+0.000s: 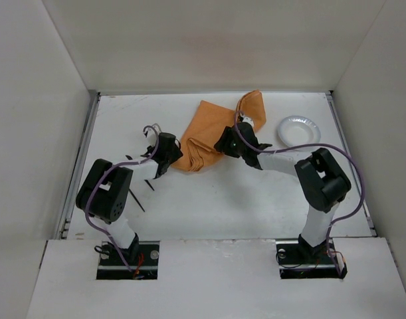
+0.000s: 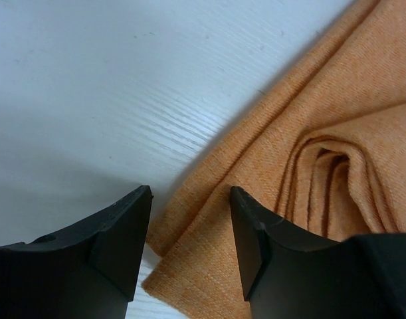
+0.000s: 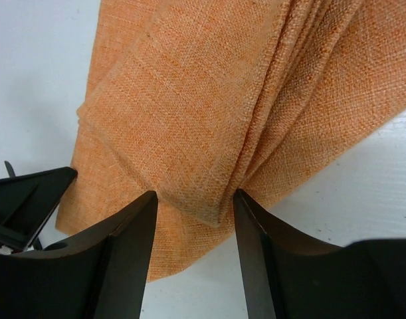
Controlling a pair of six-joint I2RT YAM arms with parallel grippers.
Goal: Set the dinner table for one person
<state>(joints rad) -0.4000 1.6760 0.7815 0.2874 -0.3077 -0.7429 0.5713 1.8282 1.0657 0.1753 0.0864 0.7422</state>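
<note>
We see the white bench (image 1: 222, 206) carrying a crumpled orange cloth (image 1: 206, 136) at its far middle. The left tool (image 2: 191, 196) stands wide around the cloth's corner, and the right tool (image 3: 195, 199) stands wide around a fold.

Plain off-white panels box in the scene: a far wall (image 1: 216, 40), a left wall (image 1: 30, 113) and a right wall (image 1: 389, 73), all bare and matte. They enclose a flat white bench (image 1: 216, 212) with a faint wood-grain texture, edged left and right by thin metal rails (image 1: 78, 159). A white board (image 1: 216, 286) covers the near edge. Lighting is soft and even, casting only pale shadows.
</note>
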